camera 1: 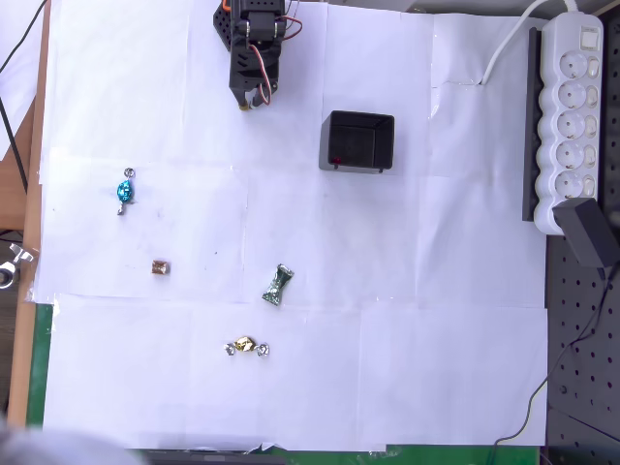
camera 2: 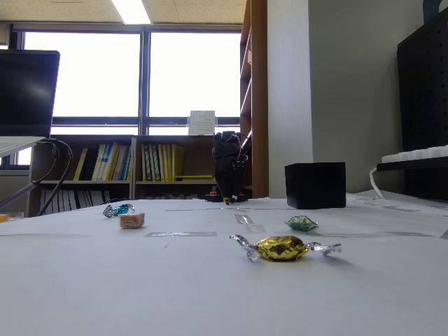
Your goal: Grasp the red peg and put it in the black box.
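The black box (camera 1: pixel 360 118) stands upright on the white paper, right of centre near the back; in the fixed view the black box (camera 2: pixel 315 185) shows as a dark cube. A tiny red peg (camera 1: pixel 336 161) lies inside it, at its near-left corner in the overhead view. My gripper (camera 1: pixel 249 102) hangs folded close to the arm's base at the top, left of the box and apart from it, pointing down at the paper. Its fingers look shut with nothing between them. In the fixed view my gripper (camera 2: pixel 227 199) sits far back, left of the box.
Wrapped candies lie scattered on the paper: a blue one (camera 1: pixel 125 192), a small brown-gold square one (camera 1: pixel 162 267), a green one (camera 1: pixel 277 286) and a gold one (camera 1: pixel 245 345). A white power strip (camera 1: pixel 572 116) runs along the right edge.
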Robot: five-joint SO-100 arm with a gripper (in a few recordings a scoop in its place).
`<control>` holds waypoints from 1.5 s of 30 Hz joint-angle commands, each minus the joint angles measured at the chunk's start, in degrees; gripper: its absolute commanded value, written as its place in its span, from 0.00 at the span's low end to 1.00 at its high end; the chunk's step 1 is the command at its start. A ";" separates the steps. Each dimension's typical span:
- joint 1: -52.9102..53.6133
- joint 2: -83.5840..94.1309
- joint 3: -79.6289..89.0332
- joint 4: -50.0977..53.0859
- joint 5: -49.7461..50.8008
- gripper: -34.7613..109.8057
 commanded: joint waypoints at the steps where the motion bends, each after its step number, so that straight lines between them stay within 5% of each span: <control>1: 0.88 -4.83 -4.66 4.75 -0.09 0.24; 45: -4.22 -5.10 -4.66 5.45 2.29 0.24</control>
